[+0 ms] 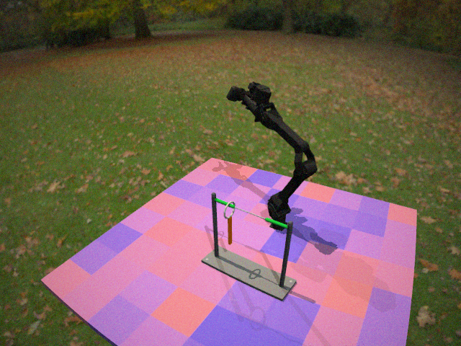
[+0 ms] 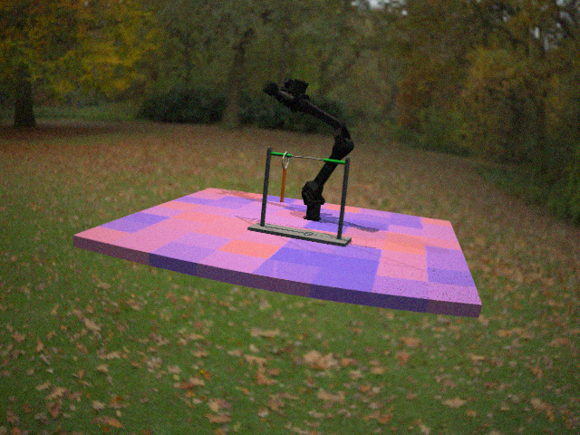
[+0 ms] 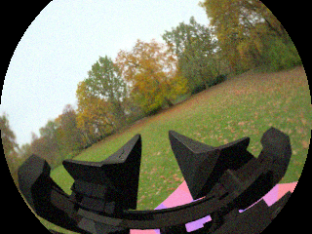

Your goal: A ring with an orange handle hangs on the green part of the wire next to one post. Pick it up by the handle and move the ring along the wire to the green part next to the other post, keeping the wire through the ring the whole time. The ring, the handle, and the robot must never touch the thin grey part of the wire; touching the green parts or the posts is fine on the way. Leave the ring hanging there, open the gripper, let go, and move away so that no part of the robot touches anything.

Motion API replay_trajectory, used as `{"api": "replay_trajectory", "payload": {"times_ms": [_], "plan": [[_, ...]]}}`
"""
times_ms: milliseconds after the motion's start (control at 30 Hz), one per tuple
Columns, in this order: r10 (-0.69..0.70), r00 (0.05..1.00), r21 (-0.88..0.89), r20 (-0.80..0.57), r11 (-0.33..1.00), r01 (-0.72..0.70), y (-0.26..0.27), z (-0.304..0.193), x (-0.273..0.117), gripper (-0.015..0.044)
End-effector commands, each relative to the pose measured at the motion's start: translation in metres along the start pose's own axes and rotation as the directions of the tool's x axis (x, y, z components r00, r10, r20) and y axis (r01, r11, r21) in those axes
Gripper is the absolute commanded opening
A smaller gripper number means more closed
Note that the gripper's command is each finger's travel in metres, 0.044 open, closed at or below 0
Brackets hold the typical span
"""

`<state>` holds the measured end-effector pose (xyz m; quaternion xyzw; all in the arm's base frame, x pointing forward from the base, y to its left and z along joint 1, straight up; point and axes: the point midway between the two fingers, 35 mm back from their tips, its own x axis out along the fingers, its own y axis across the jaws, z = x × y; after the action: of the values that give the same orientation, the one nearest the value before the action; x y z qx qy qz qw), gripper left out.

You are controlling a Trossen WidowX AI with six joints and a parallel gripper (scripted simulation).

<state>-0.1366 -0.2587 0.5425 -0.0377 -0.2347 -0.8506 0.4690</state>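
Pink-and-purple checkered platform (image 1: 112,268) on leaf-strewn grass carries a grey base plate (image 1: 238,266) w/ two dark posts. Black arm (image 1: 282,130) rises behind the frame, bent high; its gripper (image 1: 235,93), well above and apart from the wire, is partly closed w/ nothing between the fingers. Ring (image 1: 228,210) hangs on left green section (image 1: 222,202), orange handle (image 1: 229,230) dangling straight down.
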Motion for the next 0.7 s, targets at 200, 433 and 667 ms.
{"api": "replay_trajectory", "payload": {"times_ms": [200, 433, 667], "plan": [[0.294, 0.939, 0.016, -0.177, 0.955, -0.296, 0.067, -0.085, -0.026, 0.0160], [0.479, 0.834, 0.051, -0.273, 0.873, -0.485, 0.108, -0.138, -0.063, 0.0160], [0.642, 0.683, 0.100, -0.348, 0.750, -0.654, 0.143, -0.186, -0.115, 0.0160]]}}
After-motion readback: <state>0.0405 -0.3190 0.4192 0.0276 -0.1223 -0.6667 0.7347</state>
